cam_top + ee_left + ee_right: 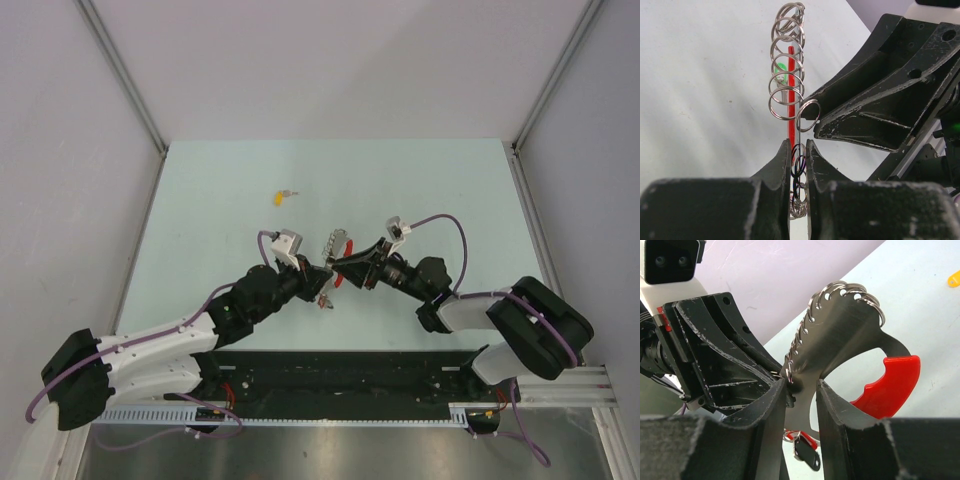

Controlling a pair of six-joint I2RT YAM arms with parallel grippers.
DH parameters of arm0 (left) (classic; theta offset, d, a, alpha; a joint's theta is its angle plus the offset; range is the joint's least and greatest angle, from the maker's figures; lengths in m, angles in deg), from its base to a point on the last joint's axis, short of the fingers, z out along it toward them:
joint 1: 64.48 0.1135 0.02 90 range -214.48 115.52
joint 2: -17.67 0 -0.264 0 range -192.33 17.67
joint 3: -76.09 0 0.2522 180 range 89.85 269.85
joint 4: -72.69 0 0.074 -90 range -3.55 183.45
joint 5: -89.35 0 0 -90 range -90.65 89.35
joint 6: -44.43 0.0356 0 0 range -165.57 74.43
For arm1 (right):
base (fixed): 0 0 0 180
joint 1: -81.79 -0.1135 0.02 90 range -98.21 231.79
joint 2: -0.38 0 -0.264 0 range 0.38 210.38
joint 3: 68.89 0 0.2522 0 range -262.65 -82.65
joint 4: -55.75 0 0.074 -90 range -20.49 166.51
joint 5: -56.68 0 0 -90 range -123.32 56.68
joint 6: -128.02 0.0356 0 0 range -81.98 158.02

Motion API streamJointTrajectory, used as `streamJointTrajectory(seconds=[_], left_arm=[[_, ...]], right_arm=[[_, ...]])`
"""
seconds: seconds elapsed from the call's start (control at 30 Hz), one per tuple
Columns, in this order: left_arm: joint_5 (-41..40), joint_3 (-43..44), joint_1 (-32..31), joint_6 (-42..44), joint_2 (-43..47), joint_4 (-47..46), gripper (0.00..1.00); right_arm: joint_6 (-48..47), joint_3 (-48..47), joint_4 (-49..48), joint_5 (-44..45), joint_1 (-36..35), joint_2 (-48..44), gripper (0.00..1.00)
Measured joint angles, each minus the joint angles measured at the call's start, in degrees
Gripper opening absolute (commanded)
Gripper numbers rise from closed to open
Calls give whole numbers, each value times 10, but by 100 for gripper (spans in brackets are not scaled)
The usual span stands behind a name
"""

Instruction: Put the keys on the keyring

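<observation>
keyring [840,335] clamped in left gripper [798,150]; right gripper [801,390]: hold cannot be told; yellow key [281,196] at 11 o'clock, nearer left gripper.

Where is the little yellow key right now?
In the top view, the yellow key lies by itself on the table, farther from the robot than the keyring and to its left.

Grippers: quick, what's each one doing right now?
Left gripper: shut on the keyring.
Right gripper: jaws around the same keyring; grip cannot be told.
</observation>
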Motion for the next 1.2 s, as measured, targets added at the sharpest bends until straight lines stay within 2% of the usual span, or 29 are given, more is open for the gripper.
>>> streamJointTrajectory(seconds=[0.27,0.83,1.2], left_arm=[[-3,0,1,0,0,-1,1],[-11,0,3,0,-2,-8,1],[-12,0,2,-2,-12,-2,1]], right_arm=[[2,-3,1,0,-2,7,30],[2,-13,6,2,-3,9,31],[6,-27,0,0,-10,9,27]])
